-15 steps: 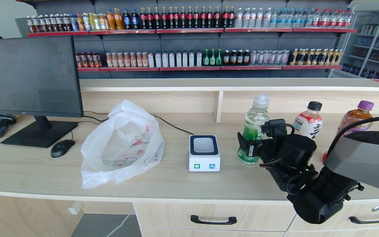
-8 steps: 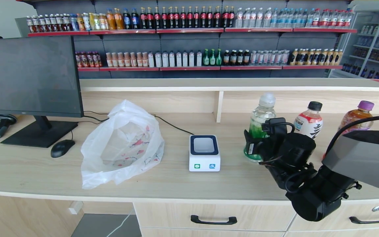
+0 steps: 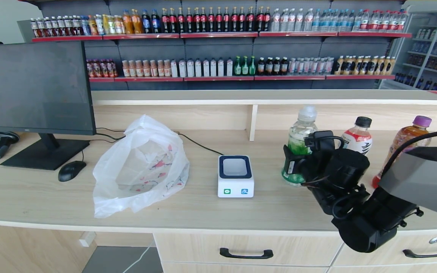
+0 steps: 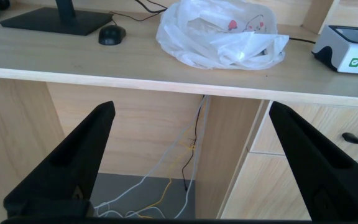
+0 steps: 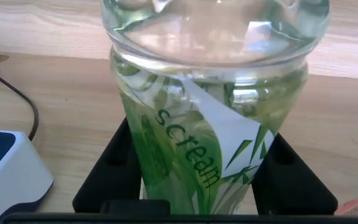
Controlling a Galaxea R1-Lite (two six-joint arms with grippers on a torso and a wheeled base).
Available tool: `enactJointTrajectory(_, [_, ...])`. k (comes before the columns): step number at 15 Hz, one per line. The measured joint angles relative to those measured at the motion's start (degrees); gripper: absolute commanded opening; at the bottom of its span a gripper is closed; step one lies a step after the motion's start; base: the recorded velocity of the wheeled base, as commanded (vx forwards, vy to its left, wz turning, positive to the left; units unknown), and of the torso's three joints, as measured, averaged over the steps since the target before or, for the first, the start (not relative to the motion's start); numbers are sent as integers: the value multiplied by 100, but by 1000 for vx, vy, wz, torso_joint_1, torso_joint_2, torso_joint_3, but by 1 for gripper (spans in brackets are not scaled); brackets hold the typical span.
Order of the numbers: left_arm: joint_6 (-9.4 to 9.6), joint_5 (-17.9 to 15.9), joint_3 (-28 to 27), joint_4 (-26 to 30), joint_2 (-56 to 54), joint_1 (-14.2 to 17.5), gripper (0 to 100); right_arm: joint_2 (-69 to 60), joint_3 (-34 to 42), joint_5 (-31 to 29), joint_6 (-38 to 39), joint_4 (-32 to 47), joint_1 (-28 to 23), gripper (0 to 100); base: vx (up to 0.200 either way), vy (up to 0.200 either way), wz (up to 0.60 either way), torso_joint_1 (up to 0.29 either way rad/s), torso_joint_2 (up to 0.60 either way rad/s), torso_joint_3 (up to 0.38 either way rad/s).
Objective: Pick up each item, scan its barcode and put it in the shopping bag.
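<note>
clear bottle (image 3: 299,148): pale cap, clear liquid, green leaf-print label; upright, clamped low at the label in the right hand (image 3: 296,167); whether its base touches the counter (image 3: 203,212) cannot be told
white bottle (image 3: 357,139): black cap, red-and-white label; upright, behind and to the right of the clear bottle
orange drink bottle (image 3: 408,138): purple cap; upright, farthest right
scanner (image 3: 235,176): white box, dark-framed window facing up; mid-counter
shopping bag (image 3: 140,165): thin white plastic with red print, crumpled, slumped left of the scanner
</note>
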State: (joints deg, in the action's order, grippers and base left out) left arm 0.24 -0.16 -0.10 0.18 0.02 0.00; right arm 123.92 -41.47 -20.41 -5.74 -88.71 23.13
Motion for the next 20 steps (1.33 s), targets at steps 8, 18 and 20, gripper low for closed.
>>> enactJointTrajectory(8, [2, 0, 0, 0, 0, 0, 100, -1446, 831, 7, 20, -38, 652, 0, 0, 0, 0, 0, 0, 0])
enactJointTrajectory(18, [0, 0, 0, -2, 0, 0, 100, -3056, 1961, 282, 101, -41, 2246, 0, 0, 0, 0, 0, 0, 0])
enactJointTrajectory(20, [0, 0, 0, 0, 0, 0, 100, -3111, 1902, 412, 372, -44, 2717, 0, 0, 0, 0, 0, 0, 0])
